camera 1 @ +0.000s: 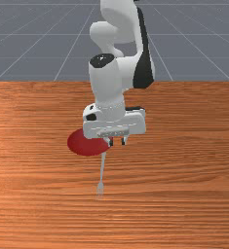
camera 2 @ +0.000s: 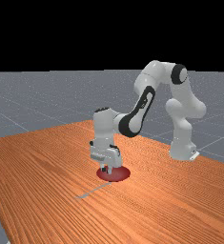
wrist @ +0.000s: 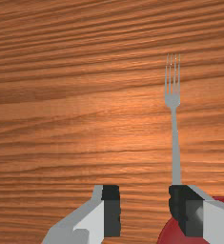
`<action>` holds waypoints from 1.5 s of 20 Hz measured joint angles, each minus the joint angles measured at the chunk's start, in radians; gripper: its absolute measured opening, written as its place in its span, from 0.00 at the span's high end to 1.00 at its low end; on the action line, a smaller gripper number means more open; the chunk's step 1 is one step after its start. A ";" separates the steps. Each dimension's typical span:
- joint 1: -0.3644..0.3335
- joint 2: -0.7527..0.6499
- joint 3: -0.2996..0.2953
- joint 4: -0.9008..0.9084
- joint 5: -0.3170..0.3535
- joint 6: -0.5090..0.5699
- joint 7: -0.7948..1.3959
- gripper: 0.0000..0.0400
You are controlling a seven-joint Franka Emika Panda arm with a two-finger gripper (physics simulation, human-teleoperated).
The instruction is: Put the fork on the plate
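As your jaws stood open, with bare wood between the two fingers [wrist: 112, 209] in the wrist view, the fork [camera 1: 102, 170] lay on the orange-brown table [camera 1: 189, 170], outside the dark red, round plate [camera 1: 84, 143]. Its handle pointed toward the plate's rim and its tines pointed away; whether the handle's end touched the rim, you could not tell. In the front view, the tines were directed toward the bottom, and the plate lay partly behind your gripper [camera 1: 117, 142], whose fingertips appeared at the plate's right-hand edge. In the far view, the fork slanted from near the plate toward the far view's left, tines outermost. In the wrist view, one of your fingers overlapped the handle's near end and part of the plate, while the other stood to the side, well apart from the fork.
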 joint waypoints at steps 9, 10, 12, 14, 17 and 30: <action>-0.042 0.262 -0.025 0.101 0.014 0.219 -0.007 0.01; -0.039 0.260 -0.025 0.097 0.012 0.221 -0.007 0.00; -0.028 0.253 -0.025 0.083 0.004 0.225 -0.008 0.00; -0.021 0.250 -0.023 0.076 0.000 0.229 -0.007 0.09; -0.021 0.248 -0.022 0.071 -0.001 0.230 -0.005 0.40; -0.005 0.201 -0.042 0.213 -0.011 0.127 0.059 0.80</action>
